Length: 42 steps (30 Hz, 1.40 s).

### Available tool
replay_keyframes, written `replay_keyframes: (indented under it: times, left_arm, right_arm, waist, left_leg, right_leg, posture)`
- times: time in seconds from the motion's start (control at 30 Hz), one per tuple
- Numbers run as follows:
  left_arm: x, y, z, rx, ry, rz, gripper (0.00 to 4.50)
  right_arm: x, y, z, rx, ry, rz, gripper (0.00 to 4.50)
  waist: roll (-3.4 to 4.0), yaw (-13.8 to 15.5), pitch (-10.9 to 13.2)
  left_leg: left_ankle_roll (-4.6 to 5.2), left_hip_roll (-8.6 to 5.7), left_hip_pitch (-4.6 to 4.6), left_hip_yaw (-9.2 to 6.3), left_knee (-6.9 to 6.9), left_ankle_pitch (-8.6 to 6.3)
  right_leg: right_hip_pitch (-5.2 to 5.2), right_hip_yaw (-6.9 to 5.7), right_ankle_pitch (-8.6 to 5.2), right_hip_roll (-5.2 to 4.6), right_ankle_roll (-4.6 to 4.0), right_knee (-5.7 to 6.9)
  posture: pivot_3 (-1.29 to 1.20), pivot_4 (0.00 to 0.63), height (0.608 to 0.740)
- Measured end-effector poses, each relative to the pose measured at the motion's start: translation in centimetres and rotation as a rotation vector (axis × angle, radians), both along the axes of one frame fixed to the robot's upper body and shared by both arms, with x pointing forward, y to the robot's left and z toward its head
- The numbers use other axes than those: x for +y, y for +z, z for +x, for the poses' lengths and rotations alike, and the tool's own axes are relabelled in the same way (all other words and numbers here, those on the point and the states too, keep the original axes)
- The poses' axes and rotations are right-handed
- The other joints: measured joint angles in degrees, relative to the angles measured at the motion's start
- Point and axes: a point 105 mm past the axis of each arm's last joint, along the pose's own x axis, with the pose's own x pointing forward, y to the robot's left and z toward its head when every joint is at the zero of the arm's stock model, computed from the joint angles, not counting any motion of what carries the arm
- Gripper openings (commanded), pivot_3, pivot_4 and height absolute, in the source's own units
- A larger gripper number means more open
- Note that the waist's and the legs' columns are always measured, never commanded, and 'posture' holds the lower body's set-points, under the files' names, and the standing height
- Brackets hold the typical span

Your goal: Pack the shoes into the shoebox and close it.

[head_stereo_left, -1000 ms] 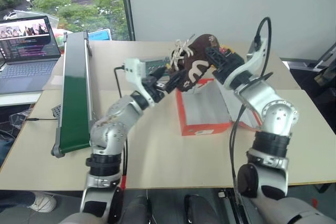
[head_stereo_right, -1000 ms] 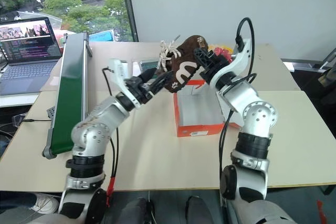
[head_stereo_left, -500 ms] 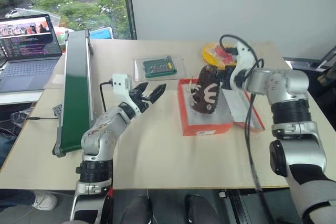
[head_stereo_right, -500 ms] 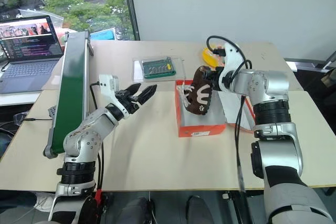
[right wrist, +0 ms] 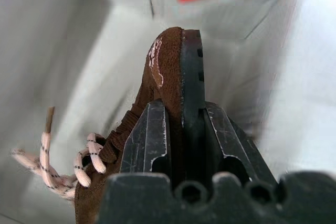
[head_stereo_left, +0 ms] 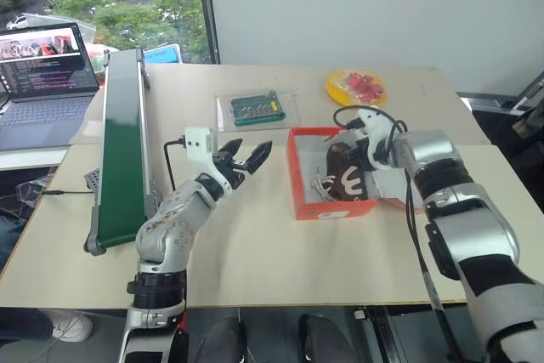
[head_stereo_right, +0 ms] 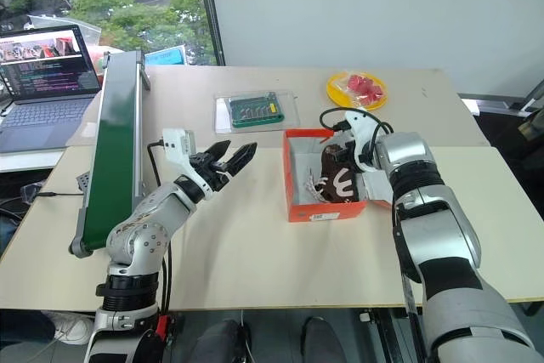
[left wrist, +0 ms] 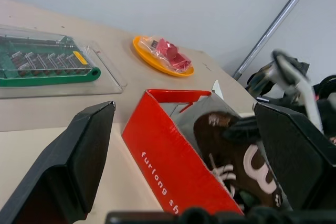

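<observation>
- Pale beige surface point(head_stereo_left: 255, 252) under a grey wall, with a window and green trees behind its far left corner.
- Red-orange shoebox point(head_stereo_left: 299, 178) sits right of centre, lid thrown open toward the right edge, white inside showing.
- Right tool point(right wrist: 185, 129) is down inside the box, fingers point(right wrist: 149, 140) pinching the sole edge of a dark brown shoe point(head_stereo_left: 344, 174) with white markings.
- That shoe is in the box, its cream laces point(right wrist: 52, 166) spilling against the white wall.
- Left tool point(head_stereo_left: 245, 157) hovers above the surface just left of the box, fingers point(left wrist: 79, 156) spread wide, holding nothing.
- Clear tray with a green case of screwdriver bits lies beyond the box toward the far edge.
- Yellow plate point(head_stereo_left: 357, 87) with red pieces sits near the far edge, right of the tray.
- Long green conveyor point(head_stereo_left: 121, 142) runs along the left edge, a lit laptop point(head_stereo_left: 42, 74) beyond it.
</observation>
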Motion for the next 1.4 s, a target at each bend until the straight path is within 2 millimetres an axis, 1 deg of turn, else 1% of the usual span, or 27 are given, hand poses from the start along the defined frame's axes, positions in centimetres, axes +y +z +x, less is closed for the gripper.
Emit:
replay_keyframes:
  times: [0.03,0.07,0.1,0.17,0.23,0.27,0.3,0.33,0.4,0.43,0.5,0.53,0.57,0.63,0.67,0.7,0.73,0.77,0.83,0.9,0.97,1.03,1.13,1.2,1.3,1.37,1.4]
  left_arm:
    - [0.1,-0.1,-0.1,0.002,0.005,0.001,4.5]
    - [0.2,-0.3,-0.2,0.006,0.012,0.002,4.5]
    - [0.3,-0.4,-0.3,0.01,0.016,0.002,4.5]
    - [0.7,-0.6,-0.3,0.016,0.032,0.004,4.5]
    - [0.8,-0.6,-0.4,0.017,0.039,0.004,4.5]
    - [1.0,-0.6,-0.4,0.016,0.047,0.005,4.5]
    - [1.3,-0.7,-0.6,0.017,0.061,0.008,4.5]
    - [1.5,-0.9,-0.6,0.022,0.074,0.023,4.5]
    - [2.1,-1.1,-0.5,0.032,0.1,0.058,4.5]
    - [2.6,-1.2,-0.4,0.042,0.122,0.076,4.5]
    - [3.3,-1.1,0.0,0.05,0.158,0.082,4.5]
    - [3.7,-1.0,0.2,0.05,0.174,0.085,4.5]
    - [4.1,-0.8,0.4,0.049,0.19,0.09,4.5]
    - [5.2,-0.3,0.9,0.043,0.244,0.117,4.5]
    - [5.9,0.1,1.2,0.034,0.281,0.134,4.5]
    - [6.4,0.5,1.3,0.023,0.312,0.138,4.5]
    - [6.8,0.8,1.4,0.013,0.344,0.138,4.5]
    - [7.5,0.9,1.5,0.009,0.382,0.139,4.5]
    - [8.7,1.1,1.5,0.011,0.464,0.126,4.5]
    - [10.2,1.0,1.4,0.017,0.546,0.128,4.5]
    - [11.5,0.9,0.7,0.012,0.632,0.15,4.5]
    - [12.4,1.0,-0.2,-0.003,0.706,0.187,4.5]
    - [13.2,2.2,-1.4,-0.061,0.798,0.27,4.5]
    - [13.7,3.5,-2.2,-0.119,0.849,0.345,4.5]
    - [13.7,5.5,-3.4,-0.186,0.895,0.366,4.5]
    - [14.4,6.1,-4.2,-0.195,0.942,0.364,4.5]
    - [14.9,6.0,-4.4,-0.186,0.96,0.366,4.5]
  right_arm:
    - [0.0,-0.1,0.1,-0.003,0.002,-0.014,1.61]
    - [0.1,-0.2,0.2,-0.005,0.005,-0.023,2.0]
    - [0.0,-0.5,0.2,-0.001,0.004,-0.028,2.25]
    - [0.3,-0.8,0.3,0.009,-0.003,-0.02,3.01]
    - [0.5,-0.7,0.4,0.004,-0.008,-0.012,3.65]
    - [0.9,-0.2,0.6,-0.012,-0.012,-0.004,3.98]
    - [1.5,1.2,1.2,-0.054,-0.024,0.022,4.3]
    - [2.2,3.2,1.7,-0.1,-0.042,0.071,4.45]
    - [3.5,7.7,2.4,-0.204,-0.043,0.153,4.45]
    - [4.8,11.2,2.5,-0.275,-0.022,0.206,4.45]
    - [6.8,15.9,1.8,-0.377,0.035,0.261,4.45]
    - [7.6,17.3,1.4,-0.409,0.059,0.275,4.45]
    - [8.3,18.3,0.9,-0.431,0.079,0.291,4.45]
    - [9.6,19.3,-0.2,-0.506,0.132,0.331,4.45]
    - [10.1,19.3,-0.9,-0.548,0.166,0.339,4.45]
    - [10.2,18.8,-1.3,-0.578,0.182,0.34,4.45]
    - [10.1,17.8,-1.8,-0.59,0.198,0.345,4.45]
    - [10.1,16.3,-2.1,-0.575,0.214,0.361,4.45]
    - [9.8,12.7,-2.9,-0.516,0.234,0.388,4.45]
    - [9.8,9.8,-3.6,-0.458,0.235,0.419,4.45]
    - [10.2,7.2,-4.8,-0.423,0.233,0.465,4.45]
    - [10.9,5.8,-5.8,-0.405,0.218,0.523,4.45]
    - [12.3,4.8,-6.9,-0.382,0.225,0.586,4.45]
    - [12.7,4.5,-7.3,-0.38,0.233,0.583,4.45]
    - [13.2,4.4,-7.5,-0.378,0.258,0.576,4.45]
    - [13.4,4.4,-7.5,-0.383,0.278,0.568,4.45]
    - [13.3,4.2,-7.4,-0.386,0.281,0.558,4.45]
  waist:
    - [0.0,-0.02,0.0]
    - [0.0,0.0,0.0]
    - [0.0,0.01,0.0]
    - [0.0,0.06,0.0]
    - [0.0,0.15,0.0]
    - [0.0,0.14,0.0]
    - [0.05,0.11,0.03]
    - [0.1,-0.02,0.07]
    - [0.1,-0.16,0.07]
    - [0.11,-0.19,0.07]
    - [0.11,-0.02,0.07]
    - [0.11,0.09,0.07]
    - [0.11,0.11,0.07]
    - [0.07,0.42,0.05]
    - [0.05,0.55,0.04]
    - [0.04,0.72,0.02]
    - [-0.01,0.98,0.0]
    - [-0.04,1.05,-0.03]
    - [-0.05,1.09,-0.03]
    - [-0.05,0.95,-0.03]
    - [-0.05,0.34,-0.03]
    - [-0.05,-0.15,-0.03]
    - [-0.05,-0.28,-0.03]
    - [-0.05,-0.07,-0.03]
    - [-0.05,0.2,-0.03]
    - [-0.05,0.18,-0.03]
    - [-0.05,0.16,-0.04]
  left_leg:
    - [-0.15,0.0,0.04,0.01,-0.01,0.09]
    - [-0.16,0.0,0.05,0.02,-0.01,0.1]
    - [-0.16,0.01,0.04,0.0,-0.01,0.1]
    - [-0.17,0.01,0.04,-0.02,-0.01,0.1]
    - [-0.17,0.03,0.03,-0.04,-0.01,0.1]
    - [-0.17,0.04,0.03,-0.04,-0.01,0.1]
    - [-0.18,0.06,-0.04,-0.09,-0.02,0.1]
    - [-0.19,0.05,-0.07,-0.06,-0.01,0.11]
    - [-0.24,0.05,-0.17,-0.01,-0.04,0.14]
    - [-0.27,0.07,-0.16,-0.02,-0.1,0.16]
    - [-0.24,0.12,-0.16,-0.11,-0.16,0.14]
    - [-0.17,0.13,-0.16,-0.13,-0.16,0.1]
    - [-0.09,0.12,-0.16,-0.13,-0.14,0.05]
    - [0.08,0.11,-0.17,-0.22,-0.09,-0.05]
    - [0.11,0.09,-0.18,-0.26,-0.03,-0.07]
    - [0.11,0.05,-0.18,-0.27,-0.02,-0.07]
    - [0.1,0.03,-0.17,-0.27,-0.01,-0.06]
    - [0.06,0.04,-0.17,-0.29,0.05,-0.04]
    - [-0.14,0.01,-0.21,-0.24,0.05,0.08]
    - [-0.21,0.01,-0.22,-0.2,0.03,0.12]
    - [-0.26,0.07,-0.18,-0.16,-0.01,0.15]
    - [-0.27,0.08,-0.17,-0.12,-0.05,0.15]
    - [-0.16,0.1,-0.12,-0.12,-0.06,0.09]
    - [0.05,0.08,-0.11,-0.13,-0.05,-0.04]
    - [0.06,0.08,-0.1,-0.13,-0.02,-0.05]
    - [0.05,0.07,-0.09,-0.13,-0.02,-0.04]
    - [0.05,0.05,-0.06,-0.11,-0.02,-0.04]
  right_leg:
    - [0.05,0.0,0.0,0.0,0.0,0.0]
    - [0.06,0.0,0.0,0.0,0.0,0.0]
    - [0.06,0.0,0.0,0.0,0.0,0.01]
    - [0.05,0.0,0.0,-0.01,-0.01,0.02]
    - [0.05,-0.01,0.0,-0.03,-0.01,0.02]
    - [0.04,-0.01,0.0,-0.04,0.0,0.03]
    - [-0.07,0.05,0.01,-0.06,0.0,0.05]
    - [-0.23,0.11,0.01,-0.08,0.0,0.22]
    - [-0.48,0.19,0.02,-0.04,-0.01,0.38]
    - [-0.54,0.17,0.02,0.02,-0.04,0.42]
    - [-0.56,0.05,0.01,0.06,-0.09,0.46]
    - [-0.56,0.02,0.01,0.06,-0.11,0.46]
    - [-0.53,0.02,0.01,0.04,-0.11,0.47]
    - [-0.46,-0.07,0.02,0.0,-0.11,0.46]
    - [-0.41,-0.1,0.02,-0.04,-0.1,0.46]
    - [-0.38,-0.11,0.03,-0.09,-0.08,0.45]
    - [-0.36,-0.12,0.04,-0.11,-0.07,0.43]
    - [-0.33,-0.14,0.04,-0.12,-0.06,0.44]
    - [-0.37,-0.12,0.05,-0.17,-0.04,0.42]
    - [-0.44,-0.08,0.05,-0.16,-0.04,0.44]
    - [-0.5,0.0,0.05,-0.09,-0.04,0.49]
    - [-0.56,0.05,0.06,-0.03,-0.07,0.53]
    - [-0.56,0.05,0.09,0.01,-0.11,0.6]
    - [-0.55,0.04,0.09,-0.02,-0.12,0.63]
    - [-0.51,0.02,0.09,-0.04,-0.12,0.62]
    - [-0.51,0.02,0.09,-0.03,-0.12,0.6]
    - [-0.5,0.02,0.09,-0.02,-0.12,0.61]
  posture:
    - [0.0,0.15,0.74]
    - [0.0,0.15,0.74]
    - [0.0,0.15,0.74]
    - [0.0,0.15,0.74]
    - [0.0,0.15,0.74]
    - [0.0,0.15,0.74]
    - [0.0,0.15,0.74]
    - [0.0,0.15,0.74]
    - [0.0,0.15,0.74]
    - [0.0,0.15,0.74]
    - [0.0,0.15,0.74]
    - [0.0,0.15,0.74]
    - [0.0,0.15,0.74]
    - [0.0,0.15,0.74]
    - [0.0,0.15,0.74]
    - [0.0,0.15,0.74]
    - [0.0,0.15,0.74]
    - [0.0,0.15,0.74]
    - [0.0,0.15,0.74]
    - [0.0,0.15,0.74]
    - [0.0,0.15,0.74]
    - [0.0,0.15,0.74]
    - [0.0,0.15,0.74]
    - [0.0,0.15,0.74]
    - [0.0,0.15,0.74]
    - [0.0,0.15,0.74]
    - [0.0,0.15,0.74]
